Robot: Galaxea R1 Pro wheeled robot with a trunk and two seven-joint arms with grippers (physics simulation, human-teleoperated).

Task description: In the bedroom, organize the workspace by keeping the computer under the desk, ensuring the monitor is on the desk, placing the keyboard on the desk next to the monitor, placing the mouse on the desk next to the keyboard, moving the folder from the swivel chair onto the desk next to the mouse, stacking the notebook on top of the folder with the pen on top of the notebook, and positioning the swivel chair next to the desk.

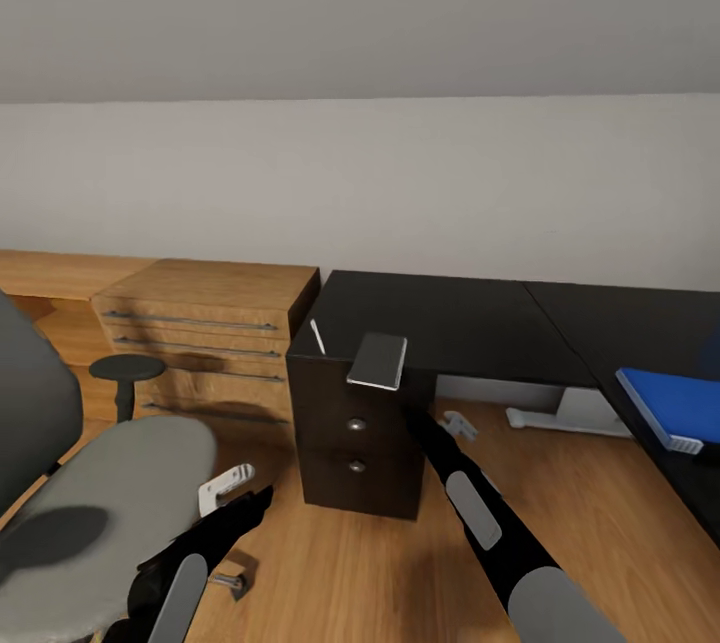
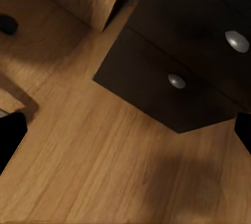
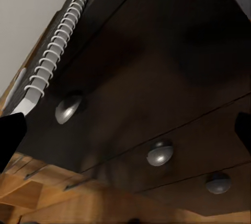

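Your right end effector (image 1: 388, 385) looks open and empty beside the thin grey notebook (image 1: 377, 360), which lies at the near left corner of the black tabletop (image 1: 440, 323). The thick blue folder (image 1: 672, 406) lies far right. Swing fast and the notebook may slip, or knock the thin white pen (image 1: 317, 336) off.

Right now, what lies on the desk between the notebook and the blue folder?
In the head view, only bare black desk top lies between the notebook and the folder.
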